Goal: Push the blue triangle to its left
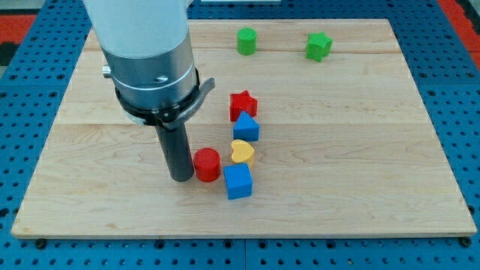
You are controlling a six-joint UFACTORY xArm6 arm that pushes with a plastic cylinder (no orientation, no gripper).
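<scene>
The blue triangle (246,127) lies near the board's middle, just below a red star (242,103) and above a yellow heart (241,152). My tip (181,178) stands on the board at the lower left of this cluster, touching or almost touching the left side of a red cylinder (207,164). The tip is well to the left of and below the blue triangle. A blue cube (238,181) sits below the yellow heart, to the right of the red cylinder.
A green cylinder (246,40) and a green star (318,46) sit near the board's top edge. The wooden board (360,150) lies on a blue perforated table. The arm's large grey body hangs over the board's upper left.
</scene>
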